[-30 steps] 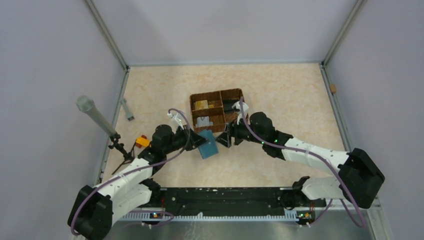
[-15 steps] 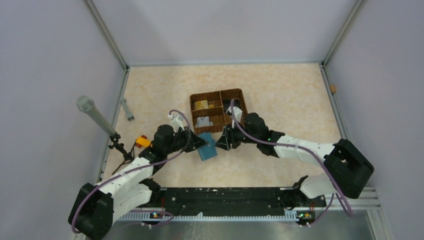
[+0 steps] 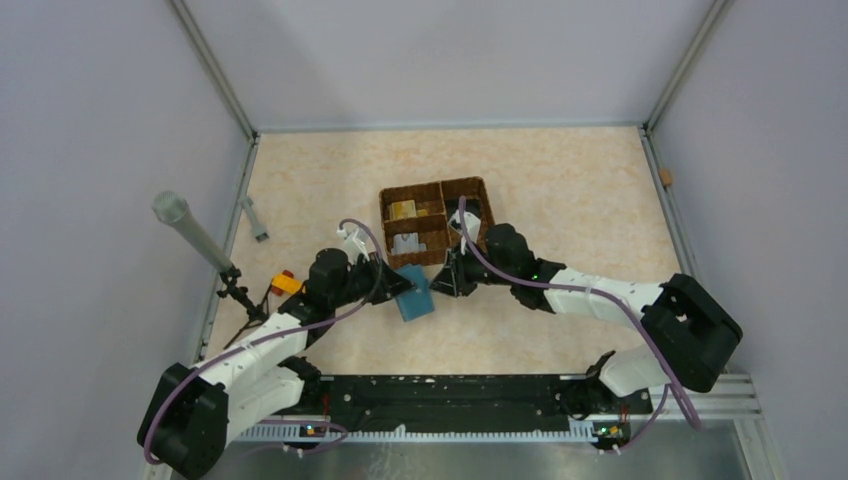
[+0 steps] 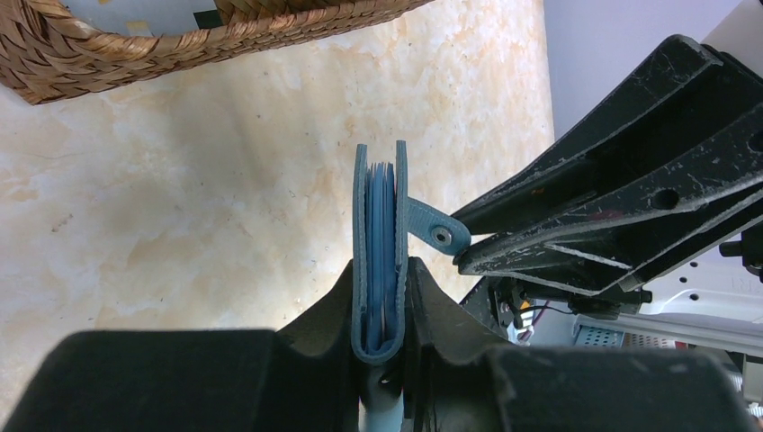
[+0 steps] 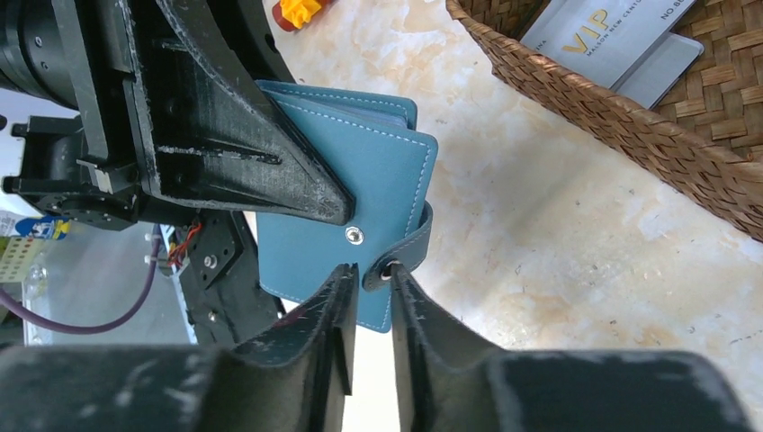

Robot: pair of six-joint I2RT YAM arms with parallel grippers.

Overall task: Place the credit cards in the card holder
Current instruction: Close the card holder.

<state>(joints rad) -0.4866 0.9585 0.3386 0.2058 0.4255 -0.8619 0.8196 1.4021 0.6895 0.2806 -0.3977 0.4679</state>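
Card holder (image 4: 381, 225), teal and folded nearly flat, stands on edge in my left gripper (image 4: 381, 268), which is clamped across its spine, with lighter blue leaves showing between the covers. Its strap tab sticks out sideways between the fingers of my right gripper (image 5: 371, 274); they stand close on either side of the tab, but I cannot tell whether they truly pinch it. I hold the holder just in front of the near-left corner of the wicker basket (image 3: 432, 258). White-grey credit cards (image 5: 605, 43) lie in the basket's near-left compartment, one marked VIP, and a gold-yellow card (image 3: 403, 209) sits in the compartment behind it. Both my arms reach forward and inward low over the table (image 3: 560, 190), left from the left, right from the right, with the gripper tips facing each other at the holder.
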